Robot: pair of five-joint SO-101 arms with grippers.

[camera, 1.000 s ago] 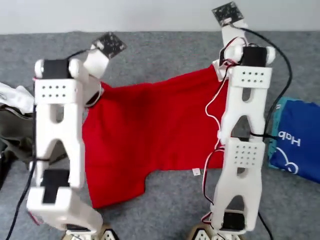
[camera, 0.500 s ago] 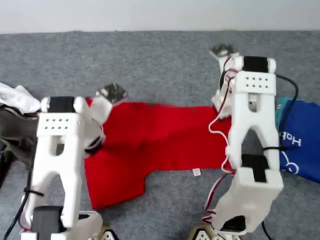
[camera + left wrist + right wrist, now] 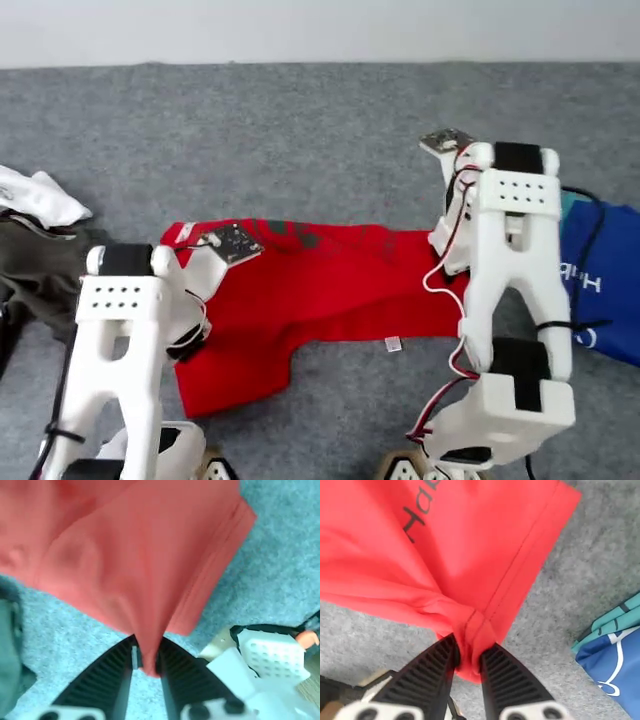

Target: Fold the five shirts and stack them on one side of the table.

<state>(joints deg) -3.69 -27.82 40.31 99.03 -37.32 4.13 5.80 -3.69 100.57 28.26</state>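
red shirt (image 3: 320, 280) is lying folded over across the ctr of the high view on the grey table (image 3: 300, 130). left gripper (image 3: 146, 656) is pinching its fabric at ctr-left, jaws clamped on it. right gripper (image 3: 468, 655) is clamping the shirt's edge at ctr-right. blue shirt (image 3: 605, 290) is sitting at the right edge, w/ a pile of clothes (image 3: 30, 240) at the left edge.

Shirt (image 3: 330, 285) ctr of table (image 3: 300, 130); 2nd shirt (image 3: 605, 290) R, clothes pile (image 3: 30, 250) L.

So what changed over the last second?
The left gripper and right gripper, still shut on the red shirt's far edge, drew it back toward their bases, folding it over itself. The blue shirt and pile stayed put.
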